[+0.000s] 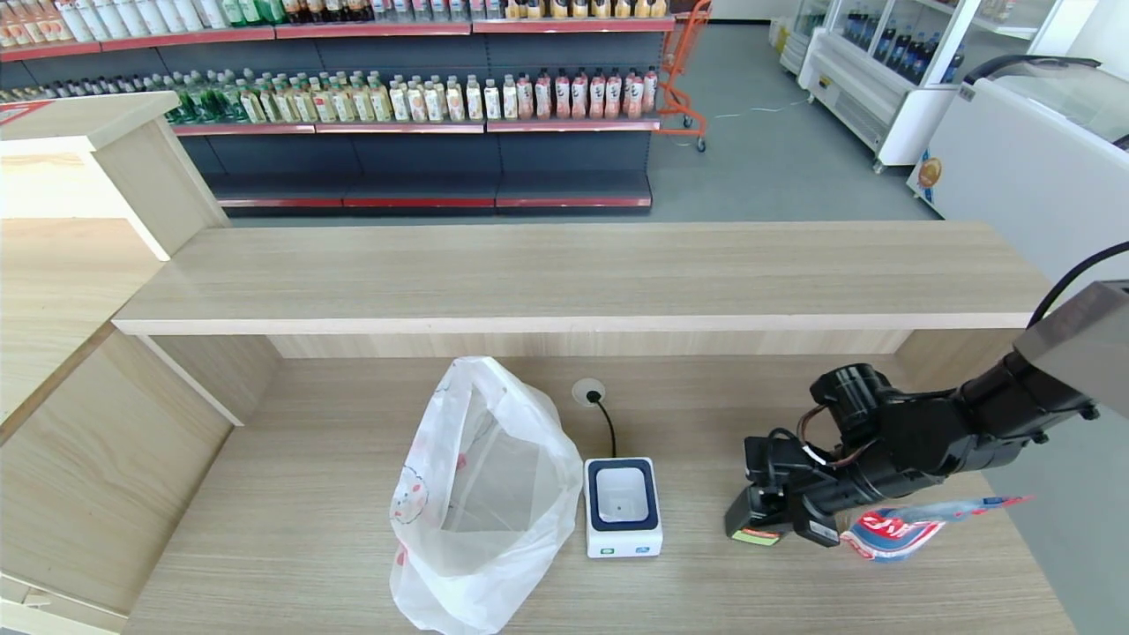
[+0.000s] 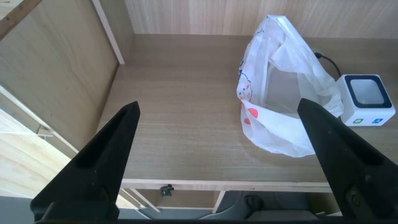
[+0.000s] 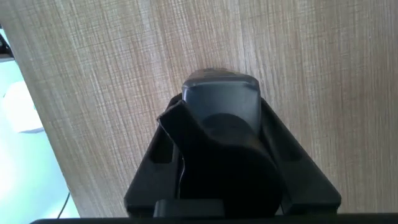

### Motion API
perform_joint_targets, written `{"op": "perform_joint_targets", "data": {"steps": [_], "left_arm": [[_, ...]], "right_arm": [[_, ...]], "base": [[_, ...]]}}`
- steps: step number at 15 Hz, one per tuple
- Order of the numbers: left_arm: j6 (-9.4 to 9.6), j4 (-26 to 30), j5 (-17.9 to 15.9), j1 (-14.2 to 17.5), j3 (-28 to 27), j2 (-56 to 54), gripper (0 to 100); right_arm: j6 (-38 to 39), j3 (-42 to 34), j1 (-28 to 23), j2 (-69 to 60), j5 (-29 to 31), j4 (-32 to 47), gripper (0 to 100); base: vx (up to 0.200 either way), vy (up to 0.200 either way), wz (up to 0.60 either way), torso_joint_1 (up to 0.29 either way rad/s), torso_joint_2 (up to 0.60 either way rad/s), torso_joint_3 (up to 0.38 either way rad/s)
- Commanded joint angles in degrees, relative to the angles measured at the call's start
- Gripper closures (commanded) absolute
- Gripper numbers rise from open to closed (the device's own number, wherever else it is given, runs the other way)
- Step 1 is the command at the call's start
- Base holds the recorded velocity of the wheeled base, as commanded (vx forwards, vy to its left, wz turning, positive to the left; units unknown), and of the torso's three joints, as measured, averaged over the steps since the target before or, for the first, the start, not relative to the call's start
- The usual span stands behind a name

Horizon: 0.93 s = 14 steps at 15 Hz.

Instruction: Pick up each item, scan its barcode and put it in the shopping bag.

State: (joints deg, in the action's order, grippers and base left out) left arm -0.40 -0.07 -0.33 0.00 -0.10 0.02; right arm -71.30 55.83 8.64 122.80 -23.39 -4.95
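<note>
Spreading wide under both arms, the pale wood tabletop (image 1: 309, 494) is walled at the back by a raised ledge (image 1: 573, 273), with a long shelf of bottles (image 1: 423, 115) across the aisle beyond. The white shopping bag (image 1: 485, 503) stands near the middle, mouth gaping upward. The left pincer (image 2: 217, 106) hangs over the bare wood on the bag's left, fingers spread wide and empty. The right pincer (image 1: 763, 525) sits low over the tabletop on the right, its fingers closed on a small dark item seen between them. The barcode scanner (image 1: 623, 507) stands just beside the bag, between it and the right pincer. A red, white and blue snack packet (image 1: 891, 531) lies by that arm's wrist; whether it touches, I cannot tell. A black cable (image 1: 609, 428) runs from the scanner back to a hole in the wood.
</note>
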Motion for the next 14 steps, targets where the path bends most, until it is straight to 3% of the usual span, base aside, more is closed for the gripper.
{"op": "perform_joint_targets", "data": {"steps": [1,5,7,10,14], "left_arm": [[-0.04,-0.01,-0.02,0.00,0.01,-0.02,0],[-0.04,-0.01,-0.02,0.00,0.01,-0.02,0],[-0.04,-0.01,-0.02,0.00,0.01,-0.02,0],[-0.04,-0.01,-0.02,0.00,0.01,-0.02,0],[-0.04,-0.01,-0.02,0.00,0.01,-0.02,0]], "right_arm": [[-0.06,-0.37,-0.03,0.08,0.28,-0.06,100],[2.66,0.42,-0.03,-3.26,-0.34,-0.76,100],[12.94,0.42,-0.65,-7.40,-2.18,-1.20,100],[35.53,-0.90,-1.26,-15.04,-2.27,-0.85,100],[41.86,-8.20,-1.35,-25.94,-2.27,-0.85,100]], "base": [[0.000,0.000,0.00,0.000,0.00,0.000],[0.000,0.000,0.00,0.000,0.00,0.000],[0.000,0.000,0.00,0.000,0.00,0.000],[0.000,0.000,0.00,0.000,0.00,0.000],[0.000,0.000,0.00,0.000,0.00,0.000]]}}
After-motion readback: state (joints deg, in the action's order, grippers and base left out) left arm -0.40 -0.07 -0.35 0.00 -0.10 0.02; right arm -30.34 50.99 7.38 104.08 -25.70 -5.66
